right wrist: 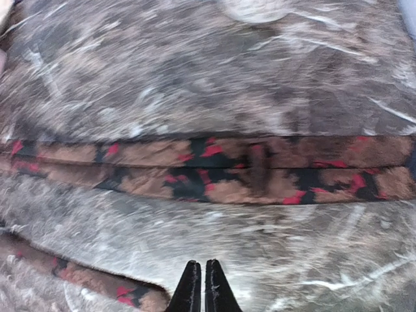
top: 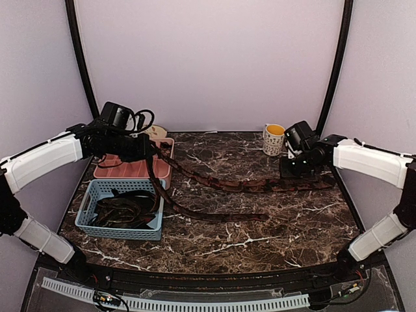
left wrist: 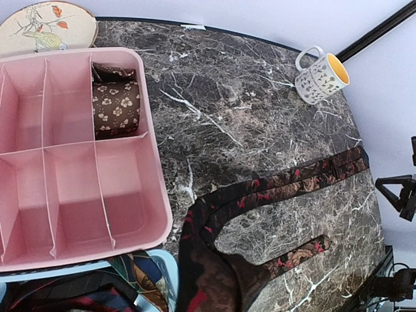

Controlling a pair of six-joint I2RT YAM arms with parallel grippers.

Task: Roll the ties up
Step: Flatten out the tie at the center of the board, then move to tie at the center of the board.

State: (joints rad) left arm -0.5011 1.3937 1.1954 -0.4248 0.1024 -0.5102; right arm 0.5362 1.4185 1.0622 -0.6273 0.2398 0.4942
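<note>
A long reddish-brown patterned tie (top: 247, 185) lies folded in two strands across the marble table (top: 260, 240). Its folded part rises to my left gripper (top: 148, 153), which is shut on it beside the pink tray (top: 130, 174). In the left wrist view the tie (left wrist: 286, 185) hangs from the bottom edge and my own fingers are hidden. My right gripper (top: 296, 170) hovers over the tie's far right end. In the right wrist view it is shut and empty (right wrist: 200, 286), just short of the tie (right wrist: 214, 169). A rolled flower-patterned tie (left wrist: 116, 107) sits in a tray compartment.
A blue basket (top: 117, 232) at the front left holds several more ties (top: 123, 208). A mug (top: 273, 138) stands at the back right, close to my right arm. A round painted plate (left wrist: 45, 26) lies behind the pink tray (left wrist: 159, 195).
</note>
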